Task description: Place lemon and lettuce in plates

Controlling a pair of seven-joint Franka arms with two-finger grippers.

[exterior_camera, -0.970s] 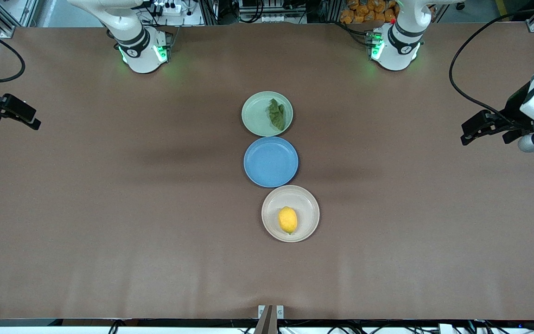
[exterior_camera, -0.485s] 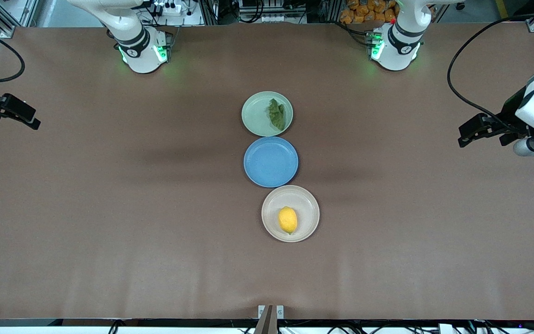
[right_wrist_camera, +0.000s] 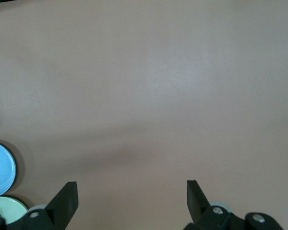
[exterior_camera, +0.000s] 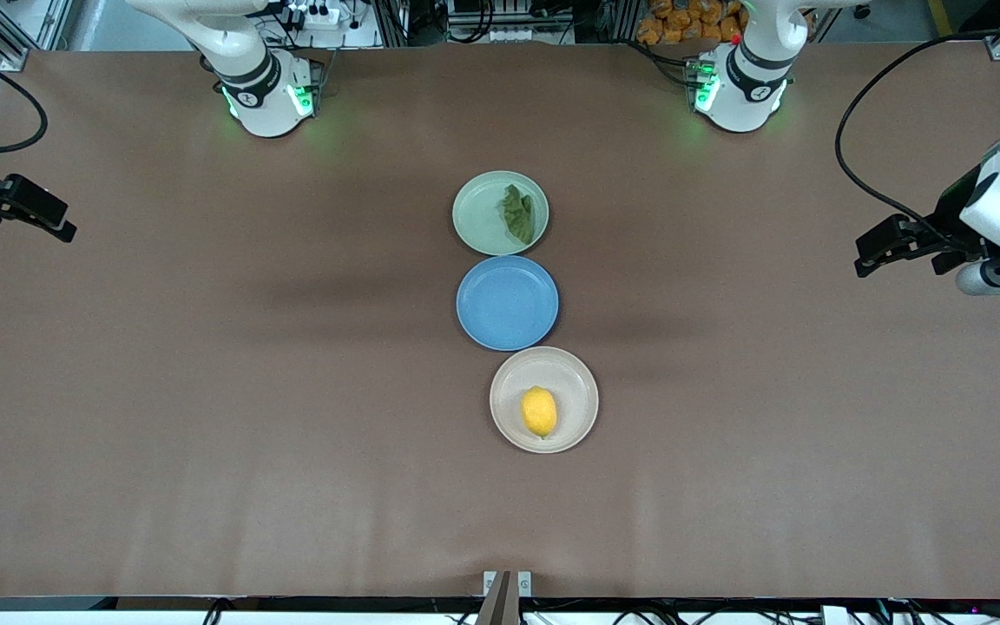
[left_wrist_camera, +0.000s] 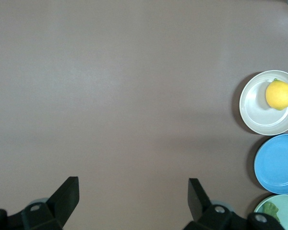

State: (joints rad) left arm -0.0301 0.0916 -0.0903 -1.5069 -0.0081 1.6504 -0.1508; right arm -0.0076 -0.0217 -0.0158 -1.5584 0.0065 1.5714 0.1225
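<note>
The yellow lemon (exterior_camera: 539,411) lies in the beige-cream plate (exterior_camera: 574,371), the plate nearest the front camera; both also show in the left wrist view, the lemon (left_wrist_camera: 279,94) in the plate (left_wrist_camera: 252,103). The dark green lettuce (exterior_camera: 518,215) lies in the pale mint green plate (exterior_camera: 476,213), the plate nearest the bases. My left gripper (exterior_camera: 873,252) is open and empty, high over the left arm's end of the table. My right gripper (exterior_camera: 53,221) is open and empty over the right arm's end.
A bright blue plate (exterior_camera: 507,302) sits empty between the mint plate and the cream plate, touching both. The three plates form a line down the middle of the brown table (exterior_camera: 205,391).
My left gripper has stayed almost still at its end of the table. The right gripper, the plates, lemon and lettuce have not moved.
</note>
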